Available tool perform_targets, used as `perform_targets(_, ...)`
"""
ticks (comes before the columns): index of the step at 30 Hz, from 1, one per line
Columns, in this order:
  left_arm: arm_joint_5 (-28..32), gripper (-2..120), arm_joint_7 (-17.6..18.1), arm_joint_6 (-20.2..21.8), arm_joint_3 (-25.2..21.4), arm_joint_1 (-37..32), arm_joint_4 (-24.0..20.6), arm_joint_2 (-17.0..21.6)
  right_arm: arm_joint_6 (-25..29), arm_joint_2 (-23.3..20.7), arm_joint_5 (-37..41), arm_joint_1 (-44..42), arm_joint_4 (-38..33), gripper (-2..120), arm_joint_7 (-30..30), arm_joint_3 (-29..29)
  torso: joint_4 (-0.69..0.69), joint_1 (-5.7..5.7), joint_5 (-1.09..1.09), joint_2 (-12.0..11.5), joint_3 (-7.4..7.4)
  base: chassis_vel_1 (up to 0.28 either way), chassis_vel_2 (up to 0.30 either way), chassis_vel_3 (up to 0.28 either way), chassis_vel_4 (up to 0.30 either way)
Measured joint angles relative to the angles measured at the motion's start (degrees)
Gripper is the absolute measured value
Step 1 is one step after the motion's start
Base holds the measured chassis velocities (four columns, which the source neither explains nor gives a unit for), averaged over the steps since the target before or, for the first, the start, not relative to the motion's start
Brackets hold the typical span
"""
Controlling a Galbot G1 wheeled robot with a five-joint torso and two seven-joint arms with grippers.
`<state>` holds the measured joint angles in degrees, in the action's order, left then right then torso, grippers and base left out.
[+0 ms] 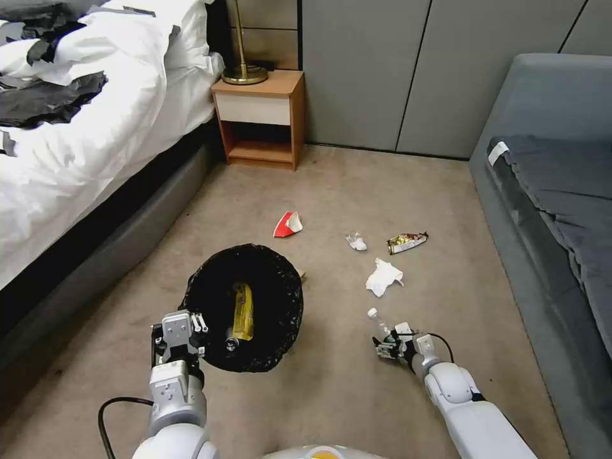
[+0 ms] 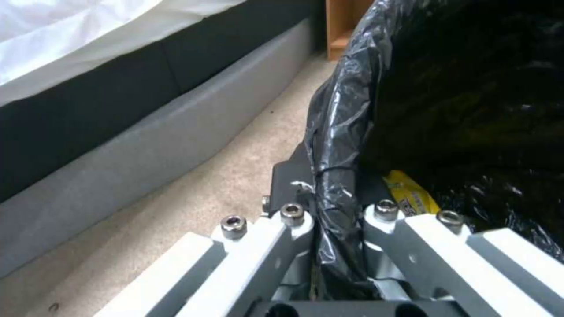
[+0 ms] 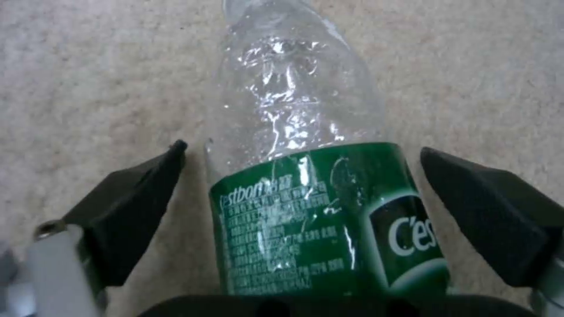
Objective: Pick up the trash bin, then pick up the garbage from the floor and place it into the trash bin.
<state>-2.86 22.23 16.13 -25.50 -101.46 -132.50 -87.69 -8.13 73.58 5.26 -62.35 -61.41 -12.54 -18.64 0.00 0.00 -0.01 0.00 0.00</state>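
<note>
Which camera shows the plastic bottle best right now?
The right wrist view: the plastic bottle lies between the right gripper's open fingers, green label readable. The head view shows it small, on the carpet.

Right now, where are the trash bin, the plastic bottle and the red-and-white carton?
trash bin (image 1: 210,280): head view, on its black liner rim.
plastic bottle (image 3: 306,193): right wrist view, on its green label.
red-and-white carton (image 1: 287,224): head view, on its middle.

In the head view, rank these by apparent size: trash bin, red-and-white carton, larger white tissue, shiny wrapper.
1. trash bin, though it is held nearer the camera
2. larger white tissue
3. shiny wrapper and red-and-white carton: too alike to rank
</note>
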Motion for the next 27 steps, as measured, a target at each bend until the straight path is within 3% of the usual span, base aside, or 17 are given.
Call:
perform_targets(5,0.0,2,0.0,0.1,0.2,0.3,0.2,0.0,0.6,-0.2,0.1,-0.1,-0.2,73,0.4,-0.2,0.0,0.0,0.01,0.0,0.0,0.0,0.0,0.0,0.0)
perform_targets(9,0.0,2,0.0,0.1,0.3,0.4,0.4,0.0,0.5,-0.3,0.5,-0.4,-1.0,65,0.9,-0.3,0.0,0.0,0.01,0.0,0.0,0.0,0.0,0.0,0.0)
perform_targets(12,-0.1,2,0.0,0.1,0.4,0.7,1.0,0.1,-0.3,-0.4,1.9,-2.1,-4.1,48,2.0,-0.3,-0.01,0.0,0.01,0.0,0.0,0.0,0.0,0.0,0.0)
perform_targets(18,-0.3,2,0.0,0.1,0.7,0.6,1.2,0.2,-0.3,-0.5,2.1,-3.3,-5.7,35,2.2,-0.4,0.0,0.0,0.02,0.0,0.0,0.0,0.0,0.0,0.0)
perform_targets(20,-0.6,2,-0.2,0.1,0.9,0.7,1.1,0.3,-0.4,-1.1,2.7,-4.4,-8.5,25,2.5,-0.4,-0.01,0.0,0.01,0.0,0.0,0.0,0.0,0.0,0.0)
perform_targets(24,-0.7,2,-0.2,0.2,1.0,0.7,1.0,0.4,-0.4,-1.6,3.5,-5.1,-11.3,24,3.5,-0.5,0.0,0.0,0.01,0.0,0.0,0.0,0.0,0.0,0.0)
perform_targets(27,-0.5,2,-0.2,0.5,1.1,0.8,0.9,0.6,0.8,-2.5,4.8,-6.8,-17.8,24,5.1,-0.4,-0.01,0.0,0.01,0.0,0.0,0.0,0.0,0.0,0.0)
